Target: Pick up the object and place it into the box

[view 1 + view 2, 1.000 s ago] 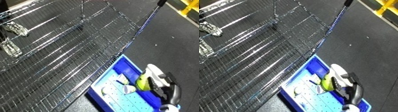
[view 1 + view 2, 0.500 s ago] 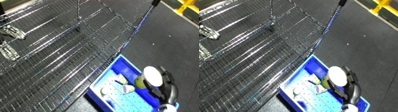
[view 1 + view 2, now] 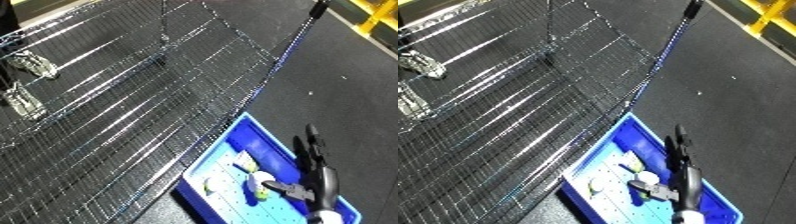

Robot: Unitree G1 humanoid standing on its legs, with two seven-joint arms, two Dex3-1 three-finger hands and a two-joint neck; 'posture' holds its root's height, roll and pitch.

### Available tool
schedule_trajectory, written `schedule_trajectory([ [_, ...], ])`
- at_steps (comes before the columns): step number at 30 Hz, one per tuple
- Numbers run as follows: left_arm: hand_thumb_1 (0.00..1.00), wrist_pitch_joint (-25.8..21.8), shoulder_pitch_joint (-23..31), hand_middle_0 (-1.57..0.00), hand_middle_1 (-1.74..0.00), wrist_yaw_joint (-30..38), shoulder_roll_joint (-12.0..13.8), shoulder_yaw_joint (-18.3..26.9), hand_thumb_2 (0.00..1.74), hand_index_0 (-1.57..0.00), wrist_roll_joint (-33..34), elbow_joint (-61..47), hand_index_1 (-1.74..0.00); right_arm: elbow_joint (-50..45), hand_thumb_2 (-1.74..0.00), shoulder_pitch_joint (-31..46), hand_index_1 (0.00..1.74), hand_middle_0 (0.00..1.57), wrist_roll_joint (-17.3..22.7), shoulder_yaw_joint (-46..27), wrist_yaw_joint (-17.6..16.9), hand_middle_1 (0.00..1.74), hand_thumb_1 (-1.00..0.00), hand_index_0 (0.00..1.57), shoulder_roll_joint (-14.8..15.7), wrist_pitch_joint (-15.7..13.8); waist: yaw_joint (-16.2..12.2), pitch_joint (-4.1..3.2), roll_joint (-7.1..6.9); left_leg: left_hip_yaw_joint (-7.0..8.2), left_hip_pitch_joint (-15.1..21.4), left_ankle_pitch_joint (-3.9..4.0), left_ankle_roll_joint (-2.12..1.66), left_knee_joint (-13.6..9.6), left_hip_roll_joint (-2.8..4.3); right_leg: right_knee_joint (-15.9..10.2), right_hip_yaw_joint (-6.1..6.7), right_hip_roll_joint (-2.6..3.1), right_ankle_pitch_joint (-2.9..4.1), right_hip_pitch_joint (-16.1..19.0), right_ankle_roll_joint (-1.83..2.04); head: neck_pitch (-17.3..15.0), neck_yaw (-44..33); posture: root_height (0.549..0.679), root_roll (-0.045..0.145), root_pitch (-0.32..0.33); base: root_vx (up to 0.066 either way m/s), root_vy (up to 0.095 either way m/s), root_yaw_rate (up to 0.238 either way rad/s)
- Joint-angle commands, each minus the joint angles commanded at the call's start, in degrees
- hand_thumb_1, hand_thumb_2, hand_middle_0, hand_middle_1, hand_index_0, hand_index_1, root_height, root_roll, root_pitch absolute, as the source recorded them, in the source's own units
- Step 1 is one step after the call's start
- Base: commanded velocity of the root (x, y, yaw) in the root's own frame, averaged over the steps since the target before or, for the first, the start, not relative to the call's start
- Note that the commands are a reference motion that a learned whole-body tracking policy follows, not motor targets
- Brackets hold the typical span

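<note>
A blue bin [image 3: 233, 146] is seen on the dark floor [image 3: 355, 95], just beside the edge of a big wire rack [image 3: 133, 100]. The bin's floor is dotted with small holes. Several small pale things lie inside the bin. One is a white and yellow-green object [image 3: 259, 181] near the middle of the bin. Another pale piece [image 3: 246, 161] lies just above it, and a third pale piece [image 3: 211, 185] lies to its left. It cannot be told what each one is.

The right hand [image 3: 313, 150] is held over the right side of the bin. Its black fingers [image 3: 679, 142] are stretched out straight and nothing is gripped in them. A black thumb [image 3: 282, 188] is seen lower down, pointing toward the white and yellow-green object.

The left hand is not seen.
</note>
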Motion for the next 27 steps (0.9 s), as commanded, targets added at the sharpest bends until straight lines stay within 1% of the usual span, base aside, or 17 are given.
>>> schedule_trajectory([
  [2, 1.00, 0.11, -0.13, -1.57, -1.74, 0.26, -0.04, 0.07, 1.74, -1.57, 0.27, -0.12, -1.74, -1.90, 0.00, -0.43, 0.00, 0.00, -0.77, 1.30, 1.63, 0.00, 0.00, 0.00, 0.45, 0.49, 0.52, 0.03, -0.50, -0.37, -0.12, 0.07, 0.08, -0.03, 0.04, 0.11, -0.19, 0.17, -0.12, 0.11, -0.06, 0.12, -1.33, 0.666, 0.084, 0.036, 0.015, -0.047, 0.086],
  [4, 1.00, 0.35, -0.10, -1.57, -1.74, 0.32, 0.05, 0.24, 1.74, -1.57, 0.57, -0.25, -1.74, -3.56, 0.00, -0.89, 0.00, 0.00, -1.48, 2.54, 3.58, 0.00, 0.00, 0.00, 0.79, 1.40, 1.15, 0.04, -1.07, -0.78, -0.28, 0.04, 0.09, 0.17, 0.09, 0.14, -0.47, 0.23, -0.19, 0.34, -0.15, 0.59, -2.74, 0.666, 0.082, 0.033, 0.019, -0.059, 0.104],
  [7, 1.00, 0.86, 0.22, -1.57, -1.74, -0.22, 0.34, 0.84, 1.74, -1.57, 1.01, -0.41, -1.74, -5.68, 0.00, -1.75, 0.00, 0.00, -2.21, 4.27, 7.28, 0.00, 0.00, 0.00, 1.01, 3.26, 2.24, -0.01, -2.09, -1.34, -0.61, -0.15, 0.00, 0.88, 0.23, 0.13, -1.03, 0.11, -0.24, 0.78, -0.30, 0.52, -5.46, 0.666, 0.081, 0.027, 0.019, -0.068, 0.116],
  [10, 1.00, 1.72, 0.23, -1.57, -1.74, -0.95, 0.75, 1.39, 1.74, -1.57, 1.59, -0.57, -1.74, -6.93, 0.00, -2.97, 0.00, 0.00, -2.46, 5.73, 10.05, 0.00, 0.00, 0.00, 1.03, 4.86, 3.47, -0.20, -3.21, -1.96, -0.96, -0.37, -0.11, 1.70, 0.53, 0.19, -1.64, -0.02, -0.30, 1.38, -0.40, -0.19, -7.27, 0.666, 0.078, 0.020, 0.028, -0.087, 0.132],
  [12, 1.00, 2.31, -0.09, -1.57, -1.74, -1.17, 1.06, 1.52, 1.74, -1.57, 2.10, -0.60, -1.74, -7.07, 0.00, -4.09, 0.00, 0.00, -2.43, 6.56, 10.99, 0.00, 0.00, 0.00, 1.11, 5.59, 4.33, -0.33, -3.93, -2.47, -1.15, -0.51, -0.13, 2.16, 0.78, 0.38, -2.07, -0.02, -0.41, 1.83, -0.45, -1.14, -8.73, 0.666, 0.074, 0.014, 0.039, -0.103, 0.161],
  [16, 1.00, 3.73, -0.92, -1.57, -1.74, -1.11, 1.75, 1.88, 1.74, -1.57, 3.03, -0.65, -1.74, -6.94, 0.00, -6.24, 0.00, 0.00, -2.47, 7.82, 12.26, 0.00, 0.00, 0.00, 1.75, 6.48, 5.90, -0.42, -5.20, -3.48, -1.57, -0.74, -0.08, 3.06, 1.01, 0.95, -2.96, 0.18, -0.76, 2.67, -0.61, -1.45, -11.33, 0.665, 0.065, 0.002, 0.037, -0.098, 0.180],
  [19, 1.00, 4.80, -1.23, -1.57, -1.74, -1.19, 2.23, 2.37, 1.74, -1.57, 3.57, -0.70, -1.74, -7.51, 0.00, -7.14, 0.00, 0.00, -2.63, 8.64, 13.03, 0.00, 0.00, 0.00, 2.28, 7.19, 7.05, -0.50, -5.95, -4.24, -1.81, -0.71, -0.02, 3.50, 1.00, 1.35, -3.57, 0.46, -1.08, 3.24, -0.74, -1.40, -13.92, 0.664, 0.060, -0.004, 0.035, -0.076, 0.181],
  [22, 1.00, 5.54, -1.46, -1.57, -1.74, -1.40, 2.50, 2.78, 1.74, -1.57, 3.94, -0.64, -1.74, -7.84, 0.00, -7.83, 0.00, 0.00, -2.55, 9.25, 13.42, 0.00, 0.00, 0.00, 2.75, 8.07, 8.04, -0.58, -6.52, -4.90, -1.95, -0.58, 0.06, 3.76, 0.93, 1.62, -4.11, 0.70, -1.30, 3.68, -0.83, -2.14, -16.20, 0.664, 0.055, -0.010, 0.029, -0.051, 0.165],
  [25, 1.00, 5.90, -1.58, -1.57, -1.74, -1.68, 2.70, 3.10, 1.74, -1.57, 4.11, -0.47, -1.74, -7.53, 0.00, -8.12, 0.00, 0.00, -2.35, 9.72, 13.64, 0.00, 0.00, 0.00, 3.31, 8.45, 8.85, -0.63, -6.96, -5.47, -1.94, -0.44, 0.12, 3.88, 0.83, 1.70, -4.65, 0.89, -1.42, 4.25, -0.88, -2.52, -17.50, 0.663, 0.050, -0.017, 0.037, -0.047, 0.157],
  [27, 1.00, 6.08, -1.53, -1.57, -1.74, -1.83, 2.77, 3.23, 1.74, -1.57, 4.19, -0.45, -1.74, -7.10, 0.00, -8.13, 0.00, 0.00, -2.37, 10.04, 13.65, 0.00, 0.00, 0.00, 3.78, 8.37, 9.37, -0.63, -7.17, -5.74, -1.90, -0.32, 0.14, 3.89, 0.80, 1.68, -5.00, 0.91, -1.43, 4.60, -0.84, -2.68, -19.05, 0.663, 0.048, -0.020, 0.034, -0.043, 0.147],
])
